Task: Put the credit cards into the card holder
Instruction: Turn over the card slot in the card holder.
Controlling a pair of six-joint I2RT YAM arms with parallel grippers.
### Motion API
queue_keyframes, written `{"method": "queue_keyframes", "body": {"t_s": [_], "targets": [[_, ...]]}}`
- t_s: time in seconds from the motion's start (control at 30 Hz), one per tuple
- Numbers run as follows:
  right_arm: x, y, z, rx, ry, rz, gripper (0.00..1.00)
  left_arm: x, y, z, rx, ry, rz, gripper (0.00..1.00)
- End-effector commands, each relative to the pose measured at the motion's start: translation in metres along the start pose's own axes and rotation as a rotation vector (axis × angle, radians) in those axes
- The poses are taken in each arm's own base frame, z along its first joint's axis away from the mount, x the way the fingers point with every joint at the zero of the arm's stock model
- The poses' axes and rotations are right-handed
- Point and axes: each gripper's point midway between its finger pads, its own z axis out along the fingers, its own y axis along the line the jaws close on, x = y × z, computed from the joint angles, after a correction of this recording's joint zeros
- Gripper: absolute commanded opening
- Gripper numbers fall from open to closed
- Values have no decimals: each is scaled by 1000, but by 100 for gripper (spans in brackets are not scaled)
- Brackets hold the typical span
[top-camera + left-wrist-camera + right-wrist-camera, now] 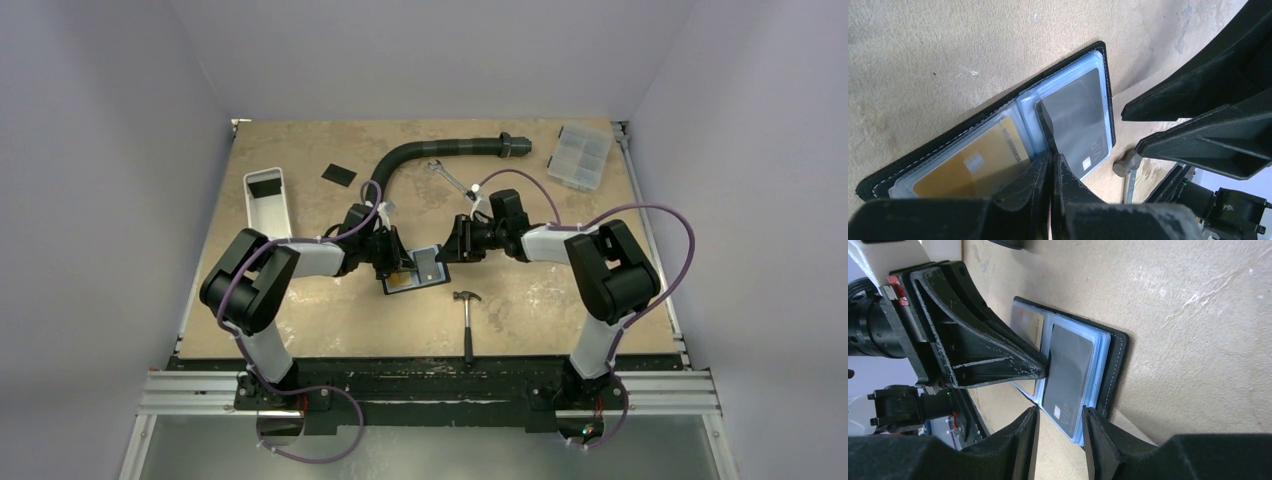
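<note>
The card holder point(410, 283) lies open between the two arms, with a gold card point(965, 167) in its left pocket. A grey credit card point(1080, 117) marked VIP lies on the right-hand sleeves point(1100, 347). My left gripper point(1053, 156) is shut, with the card's dark edge next to the fold running into its jaws. The right gripper point(1060, 415) stands open, its fingers either side of the card's VIP end without touching it. Another black card point(338, 173) lies on the table at the back left. A dark card point(265, 185) rests in the white tray point(270, 215).
A hammer point(467, 318) lies just in front of the holder. A wrench point(450, 179) and a curved black hose point(440, 150) lie behind the grippers. A clear compartment box point(580, 156) sits at the back right.
</note>
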Motion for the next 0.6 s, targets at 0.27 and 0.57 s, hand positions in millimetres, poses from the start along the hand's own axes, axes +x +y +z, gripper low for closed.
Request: {"method": "queue_keyframes", "body": {"t_s": [0.27, 0.57], "targets": [[10, -2, 11, -24, 35, -18, 43, 38, 54, 10, -169, 81, -12, 1], [12, 6, 14, -51, 44, -18, 41, 39, 54, 9, -165, 77, -13, 1]]}}
